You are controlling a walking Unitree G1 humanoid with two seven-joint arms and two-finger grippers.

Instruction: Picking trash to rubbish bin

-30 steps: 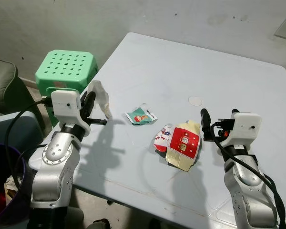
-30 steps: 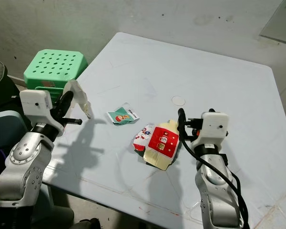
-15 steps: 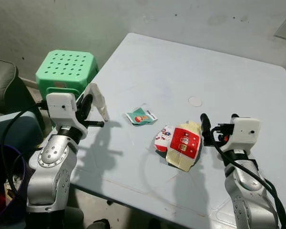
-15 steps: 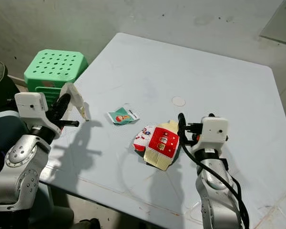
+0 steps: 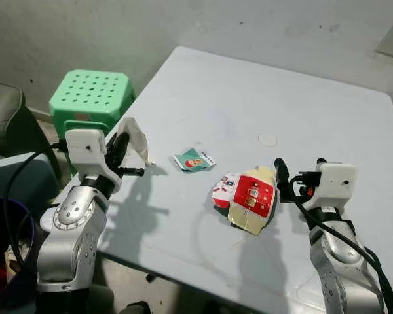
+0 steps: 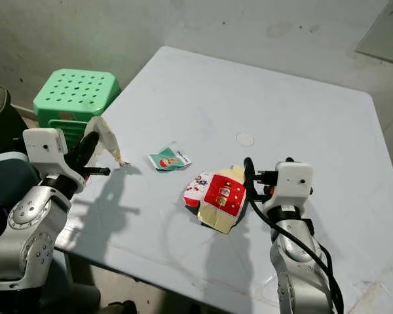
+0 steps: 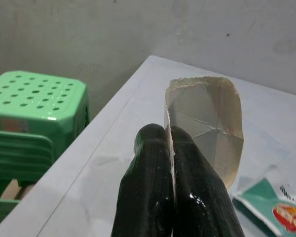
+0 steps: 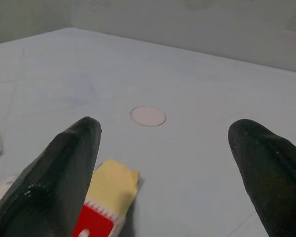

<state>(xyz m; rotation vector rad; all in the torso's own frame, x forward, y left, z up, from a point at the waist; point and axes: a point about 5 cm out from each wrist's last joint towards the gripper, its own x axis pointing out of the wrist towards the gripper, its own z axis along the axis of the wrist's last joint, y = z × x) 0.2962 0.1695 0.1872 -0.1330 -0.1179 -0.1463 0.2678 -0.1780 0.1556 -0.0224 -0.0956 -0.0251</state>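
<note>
My left gripper (image 5: pixel 122 145) is shut on a crumpled pale paper scrap (image 5: pixel 136 139), held above the table's left edge near the green stool; in the left wrist view the scrap (image 7: pixel 207 121) sticks out from between the closed fingers (image 7: pixel 153 187). A green snack sachet (image 5: pixel 192 159) lies flat on the grey table (image 5: pixel 262 98). A red and yellow wrapper pile (image 5: pixel 246 197) lies near the table's front. My right gripper (image 5: pixel 299 171) stands open just right of that pile, its fingers (image 8: pixel 64 173) spread wide over bare table beside the wrapper.
A green perforated plastic stool (image 5: pixel 92 98) stands left of the table. A dark bin (image 5: pixel 3 261) with rubbish in it sits at the lower left, beside a dark seat (image 5: pixel 6 124). A small white disc (image 5: pixel 268 139) lies on the table's middle.
My left gripper has stayed shut on the paper scrap and shifted slightly toward the table edge. The camera view has barely changed. The right gripper has barely moved.
</note>
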